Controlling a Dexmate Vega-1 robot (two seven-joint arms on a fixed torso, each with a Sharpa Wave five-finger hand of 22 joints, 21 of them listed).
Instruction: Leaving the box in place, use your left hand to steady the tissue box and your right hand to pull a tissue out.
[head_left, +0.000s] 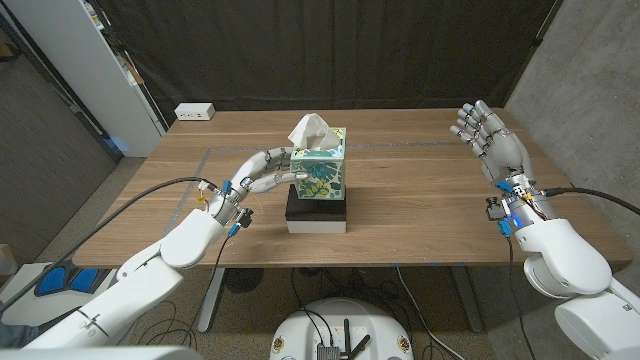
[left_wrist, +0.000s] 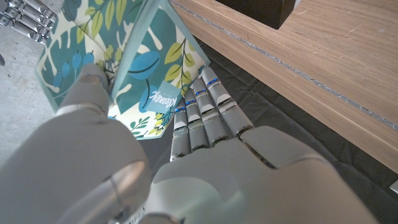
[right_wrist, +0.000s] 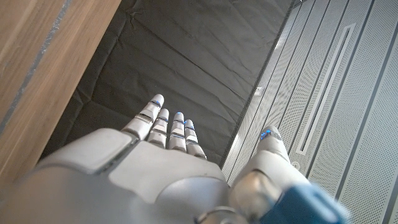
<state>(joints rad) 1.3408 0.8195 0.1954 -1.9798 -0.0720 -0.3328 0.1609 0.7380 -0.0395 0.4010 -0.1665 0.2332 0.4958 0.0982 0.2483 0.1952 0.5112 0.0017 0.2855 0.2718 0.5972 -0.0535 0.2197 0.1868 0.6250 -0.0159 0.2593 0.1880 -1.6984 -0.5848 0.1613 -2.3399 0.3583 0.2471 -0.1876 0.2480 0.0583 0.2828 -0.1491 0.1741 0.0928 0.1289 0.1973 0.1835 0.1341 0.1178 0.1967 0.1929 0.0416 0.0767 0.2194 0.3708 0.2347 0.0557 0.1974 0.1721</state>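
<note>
A tissue box (head_left: 320, 172) with a teal and green leaf print is held in the air above a black and white block (head_left: 317, 214) in the middle of the table. A white tissue (head_left: 311, 130) sticks up from its top. My left hand (head_left: 262, 172) grips the box's left side. In the left wrist view its fingers (left_wrist: 202, 112) lie along one face of the box (left_wrist: 143, 62) and the thumb (left_wrist: 87, 81) presses on the opposite face. My right hand (head_left: 490, 140) hovers over the table's far right, well away from the box, fingers spread and holding nothing (right_wrist: 168, 155).
A white power strip (head_left: 194, 112) lies at the table's back left corner. A thin taped outline (head_left: 210, 150) marks the wooden table (head_left: 420, 200) around the box. A black curtain hangs behind, with a white cabinet (head_left: 90, 70) at the left.
</note>
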